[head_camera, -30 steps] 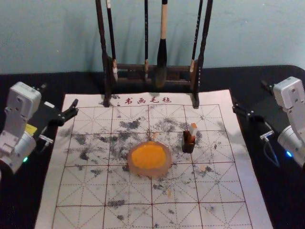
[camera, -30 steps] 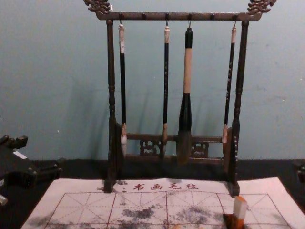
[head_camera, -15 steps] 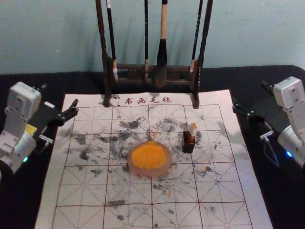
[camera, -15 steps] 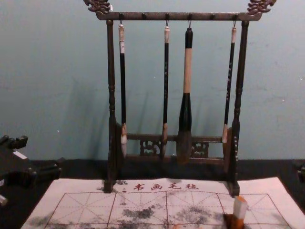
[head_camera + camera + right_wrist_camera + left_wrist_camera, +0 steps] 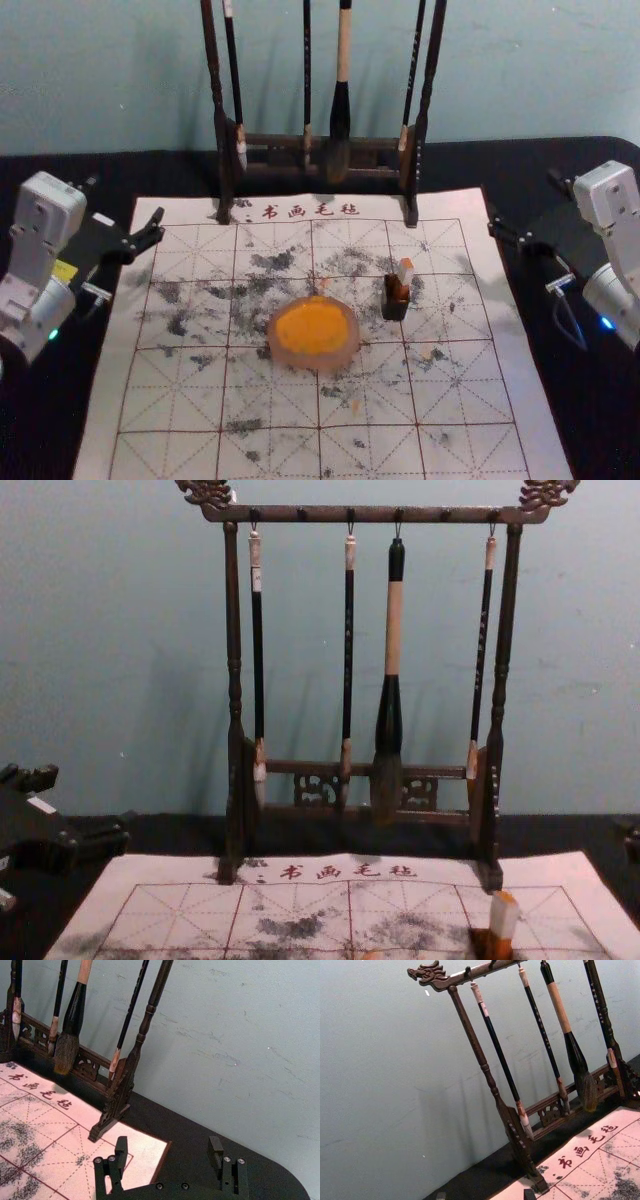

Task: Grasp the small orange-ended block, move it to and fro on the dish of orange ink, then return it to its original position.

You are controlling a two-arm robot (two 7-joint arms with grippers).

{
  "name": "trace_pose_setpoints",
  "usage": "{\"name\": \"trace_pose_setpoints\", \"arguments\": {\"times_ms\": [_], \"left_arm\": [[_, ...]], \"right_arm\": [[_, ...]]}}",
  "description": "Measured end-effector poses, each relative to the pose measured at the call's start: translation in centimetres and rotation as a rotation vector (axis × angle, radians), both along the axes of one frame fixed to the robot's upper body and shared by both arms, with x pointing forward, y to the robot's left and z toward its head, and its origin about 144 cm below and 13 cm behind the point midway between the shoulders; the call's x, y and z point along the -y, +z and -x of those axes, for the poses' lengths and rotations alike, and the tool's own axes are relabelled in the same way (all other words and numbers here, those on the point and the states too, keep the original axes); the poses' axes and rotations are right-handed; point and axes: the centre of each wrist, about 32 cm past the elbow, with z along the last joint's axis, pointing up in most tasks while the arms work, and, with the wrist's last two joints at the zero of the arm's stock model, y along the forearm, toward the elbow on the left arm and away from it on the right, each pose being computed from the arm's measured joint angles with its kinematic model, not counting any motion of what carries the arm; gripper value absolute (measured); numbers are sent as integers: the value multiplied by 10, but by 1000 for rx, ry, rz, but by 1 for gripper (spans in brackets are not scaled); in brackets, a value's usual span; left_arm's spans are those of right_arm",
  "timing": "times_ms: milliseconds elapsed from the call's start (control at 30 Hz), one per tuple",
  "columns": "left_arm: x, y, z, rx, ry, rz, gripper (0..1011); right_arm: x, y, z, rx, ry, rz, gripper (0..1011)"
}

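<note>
Block (image 5: 405, 270), head view: stood in the small dark holder (image 5: 395, 306), unmoved from the earlier frame.
Dish (image 5: 355, 353), head view: held orange ink (image 5: 312, 327) (rather like egg yolk) within a translucent, roundish rim.
Grippers, head view: the left gripper (image 5: 125, 203) and right gripper (image 5: 523, 203) flanked the mat (image 5: 540, 440).
Rack (image 5: 233, 630), chest view: was dark, carved; brushes (image 5: 391, 630) hung straight.
Left gripper, left wrist view: was open.
Right gripper, right wrist view: was spread wide, empty.

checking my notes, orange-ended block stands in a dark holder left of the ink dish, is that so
Wrong side: in the head view, the dark holder, with the orange-ended block standing in it, is right of the ink dish.
</note>
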Motion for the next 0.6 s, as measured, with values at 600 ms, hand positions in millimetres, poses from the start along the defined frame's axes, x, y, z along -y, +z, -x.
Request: {"name": "trace_pose_setpoints", "arguments": {"times_ms": [600], "left_arm": [[0, 0, 0, 0, 0, 0, 1001]], "right_arm": [[0, 1, 2, -8, 2, -11, 1002]]}}
